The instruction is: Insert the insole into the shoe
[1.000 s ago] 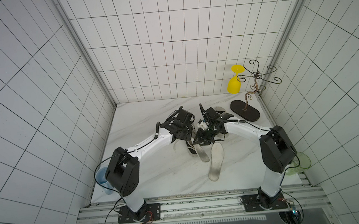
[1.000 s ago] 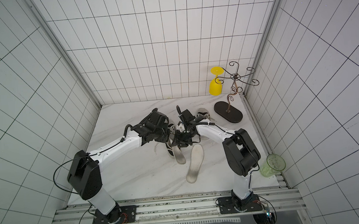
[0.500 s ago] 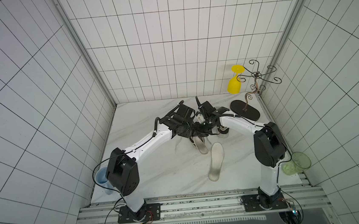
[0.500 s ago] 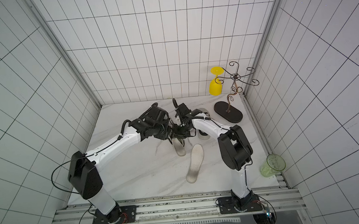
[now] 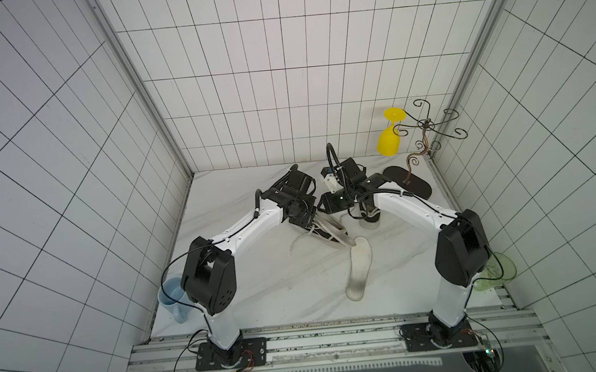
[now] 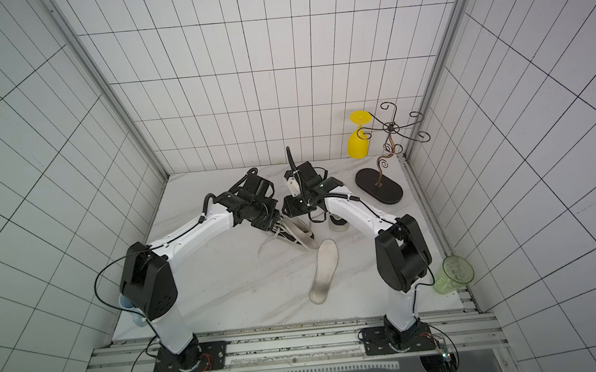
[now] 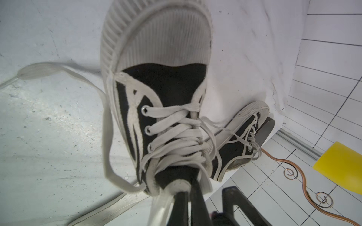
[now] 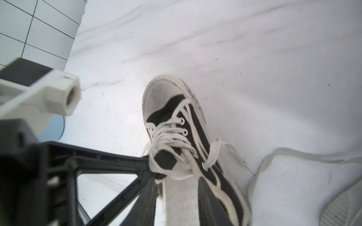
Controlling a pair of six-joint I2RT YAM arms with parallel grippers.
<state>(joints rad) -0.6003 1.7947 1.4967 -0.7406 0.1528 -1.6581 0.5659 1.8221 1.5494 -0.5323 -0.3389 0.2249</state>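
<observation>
A black-and-white sneaker, the shoe (image 5: 332,233) (image 6: 299,236) (image 7: 156,78) (image 8: 176,109), lies mid-table with its heel toward the front right. My left gripper (image 5: 311,226) (image 7: 188,190) is shut on the shoe's tongue (image 8: 164,160) and holds it up. A pale grey insole (image 8: 180,199) lies inside the shoe, under the tongue. My right gripper (image 5: 320,209) (image 8: 177,182) stands part open at the shoe's mouth. Its fingers straddle the insole and pinch nothing that I can see. The shoe's toe is mostly hidden from above by my left gripper.
A second, loose insole (image 5: 359,268) (image 6: 324,271) lies just beyond the shoe's heel. A second sneaker (image 5: 370,217) (image 7: 241,140) stands under my right arm. At the back right a wire stand (image 5: 409,186) holds a yellow goblet (image 5: 390,142). A blue mug (image 5: 174,300) and a green cup (image 5: 495,272) flank the arm bases.
My right gripper has drawn toward the back wall. The shoe's heel has swung to the right, toward the loose insole. The left grip on the tongue has held.
</observation>
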